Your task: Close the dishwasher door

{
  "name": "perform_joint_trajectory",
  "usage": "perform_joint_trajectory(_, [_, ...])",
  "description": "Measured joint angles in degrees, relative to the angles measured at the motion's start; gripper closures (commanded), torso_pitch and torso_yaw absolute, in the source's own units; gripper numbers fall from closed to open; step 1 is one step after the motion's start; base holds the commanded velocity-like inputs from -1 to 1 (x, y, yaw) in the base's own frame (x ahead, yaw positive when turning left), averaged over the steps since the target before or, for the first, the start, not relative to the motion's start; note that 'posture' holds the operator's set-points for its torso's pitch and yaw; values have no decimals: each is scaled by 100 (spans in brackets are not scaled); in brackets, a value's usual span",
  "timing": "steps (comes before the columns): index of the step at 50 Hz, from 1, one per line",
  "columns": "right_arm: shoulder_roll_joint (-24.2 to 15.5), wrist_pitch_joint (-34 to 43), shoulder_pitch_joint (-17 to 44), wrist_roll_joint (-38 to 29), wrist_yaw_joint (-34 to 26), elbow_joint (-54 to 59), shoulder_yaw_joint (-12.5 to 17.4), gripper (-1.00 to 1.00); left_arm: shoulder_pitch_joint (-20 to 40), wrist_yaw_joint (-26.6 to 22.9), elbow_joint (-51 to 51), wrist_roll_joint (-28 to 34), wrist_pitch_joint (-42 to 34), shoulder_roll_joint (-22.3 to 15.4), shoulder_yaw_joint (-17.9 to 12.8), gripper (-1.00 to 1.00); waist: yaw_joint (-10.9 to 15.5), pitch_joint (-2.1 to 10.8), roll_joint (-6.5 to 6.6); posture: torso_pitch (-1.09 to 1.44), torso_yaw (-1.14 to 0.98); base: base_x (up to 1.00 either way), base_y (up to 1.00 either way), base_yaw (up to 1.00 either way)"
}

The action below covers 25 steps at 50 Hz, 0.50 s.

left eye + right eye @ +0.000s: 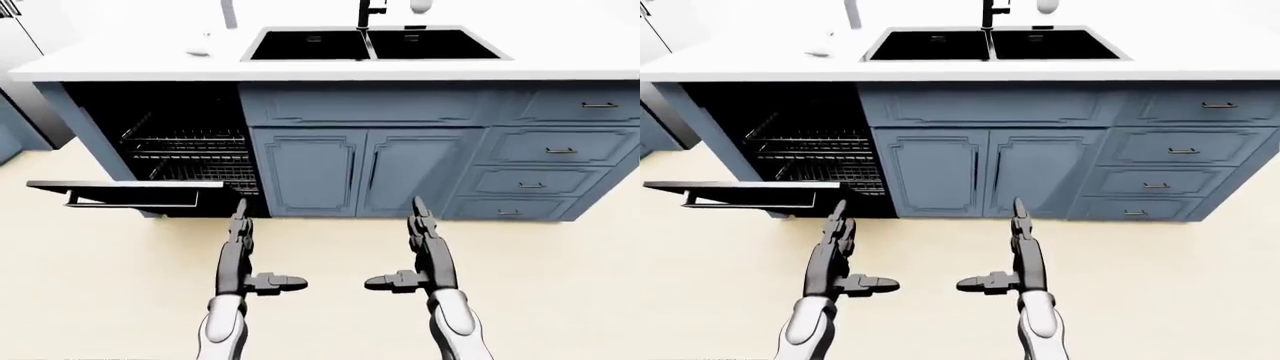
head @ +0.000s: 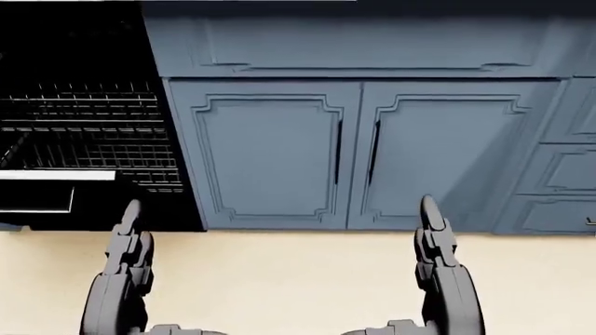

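Note:
The dishwasher (image 1: 170,142) stands open at the left of the blue island, its wire racks (image 1: 190,154) showing inside the dark cavity. Its door (image 1: 125,189) lies folded down flat, low over the floor, at the left of the left-eye view. My left hand (image 1: 240,251) hovers just right of the door's end, fingers straight and thumb out, open and holding nothing. My right hand (image 1: 425,251) is open too, held before the double cabinet doors (image 1: 360,172). In the head view only the rack (image 2: 84,132) and a strip of the door (image 2: 56,176) show.
A white countertop (image 1: 560,56) with a black double sink (image 1: 372,43) and faucet tops the island. Drawers (image 1: 560,150) with small handles fill its right side. Beige floor (image 1: 560,285) spreads below. A grey appliance edge (image 1: 15,45) stands at far left.

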<state>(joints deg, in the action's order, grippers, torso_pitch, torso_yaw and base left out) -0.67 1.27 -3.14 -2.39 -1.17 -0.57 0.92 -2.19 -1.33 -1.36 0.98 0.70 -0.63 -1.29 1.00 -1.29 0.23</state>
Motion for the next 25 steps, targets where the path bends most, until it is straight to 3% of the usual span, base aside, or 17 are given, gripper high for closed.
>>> perform_joint_trajectory(6, [0, -1, -17, 6, 15, 31, 43, -100, -5, -22, -35, 3, -8, 8, 31, -100, 11, -38, 23, 0, 0, 0, 0, 29])
perform_joint_trajectory(15, [0, -101, 86, 67, 21, 333, 57, -100, -30, 0, -61, 23, 4, 6, 17, -100, 73, -76, -72, 0, 0, 0, 0, 30])
perform_joint_trajectory(19, [-46, -103, 64, 87, 49, 363, 156, -100, -5, -17, -141, 43, 46, 47, 116, -100, 2, -66, 17, 0, 0, 0, 0, 36])
perform_joint_trajectory(23, [-43, -99, 61, 81, 82, 313, 166, -100, 26, -45, -150, 37, 60, 37, 125, -100, -25, -81, 190, 0, 0, 0, 0, 40])
perform_joint_trajectory(25, [-10, -86, 53, 77, 70, 322, 101, -100, 15, -33, -149, 39, 50, 4, 64, -100, 15, -72, 129, 0, 0, 0, 0, 50])
